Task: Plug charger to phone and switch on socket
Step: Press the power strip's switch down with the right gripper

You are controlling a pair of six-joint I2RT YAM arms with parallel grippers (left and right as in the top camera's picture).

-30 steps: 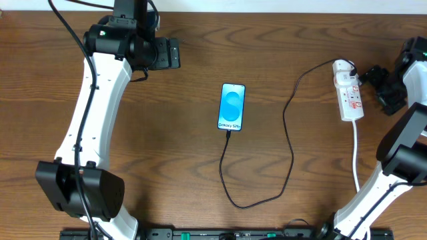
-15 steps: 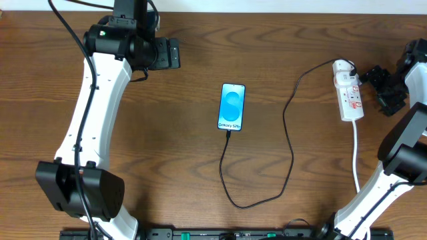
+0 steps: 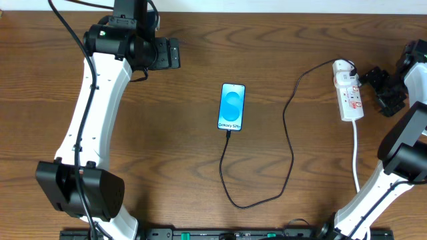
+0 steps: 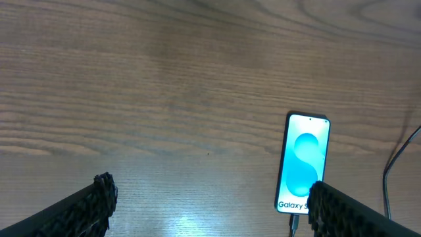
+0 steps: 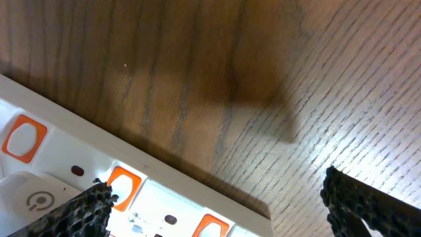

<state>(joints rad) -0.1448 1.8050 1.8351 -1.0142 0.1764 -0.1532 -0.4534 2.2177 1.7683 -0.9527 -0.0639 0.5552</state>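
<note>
The phone (image 3: 231,107) lies flat mid-table, its blue screen lit; the left wrist view shows the phone (image 4: 302,161) too. The black charger cable (image 3: 291,143) loops from the socket's far end down and round to the phone's bottom edge, where its plug tip (image 4: 294,224) sits against the port. The white socket (image 3: 349,90) lies at the right. My right gripper (image 3: 379,89) hovers open just right of it; the socket's (image 5: 151,197) orange switches show below the right gripper (image 5: 214,197). My left gripper (image 3: 173,53) is open at the far left, away from the phone, and the left gripper (image 4: 210,201) holds nothing.
The socket's white cord (image 3: 356,157) runs toward the table's front edge at the right. The white left arm (image 3: 90,113) stretches along the left side. A dark rail (image 3: 220,235) borders the front edge.
The right arm has shifted very slightly near the socket. Phone, cable and left arm are where they were.
</note>
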